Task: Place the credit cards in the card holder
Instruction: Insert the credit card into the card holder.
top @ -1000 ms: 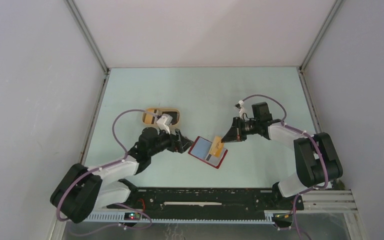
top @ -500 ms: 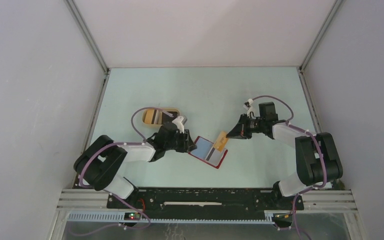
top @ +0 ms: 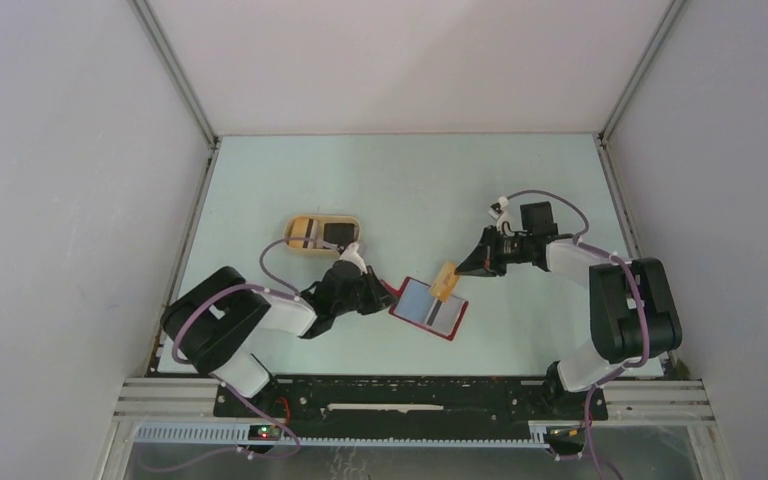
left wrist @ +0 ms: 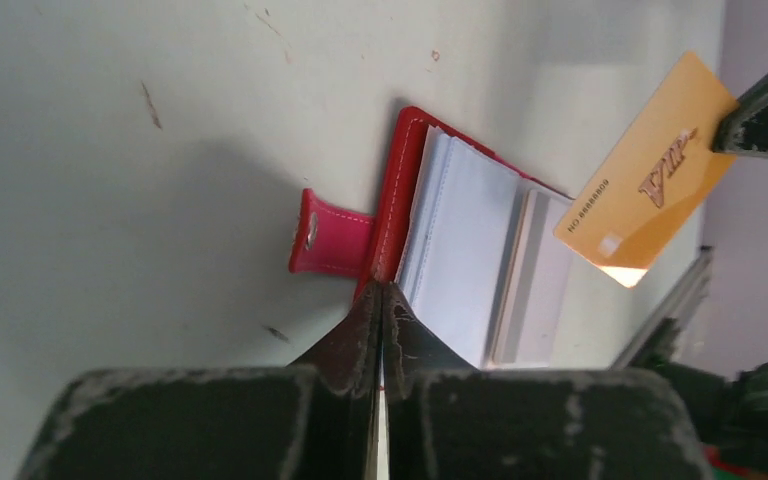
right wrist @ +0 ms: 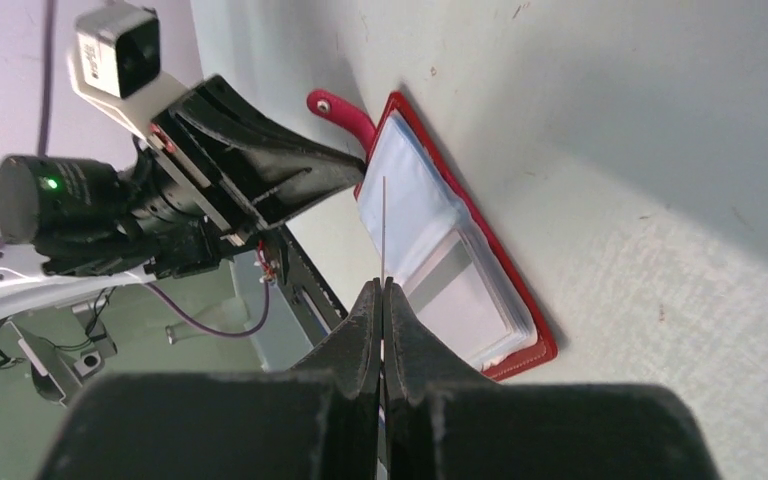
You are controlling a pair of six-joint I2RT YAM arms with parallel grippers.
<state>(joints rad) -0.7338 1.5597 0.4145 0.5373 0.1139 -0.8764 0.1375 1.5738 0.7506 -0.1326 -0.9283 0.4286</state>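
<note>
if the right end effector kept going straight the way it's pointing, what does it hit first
Most likely the open card holder: the orange card pinched in the right end effector points edge-on at its pale pockets and would touch there first. Depth is unclear, though.

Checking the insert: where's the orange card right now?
Top view, centre-right: the orange card is pinched in the right claw, over the far right corner of the open holder.
</note>
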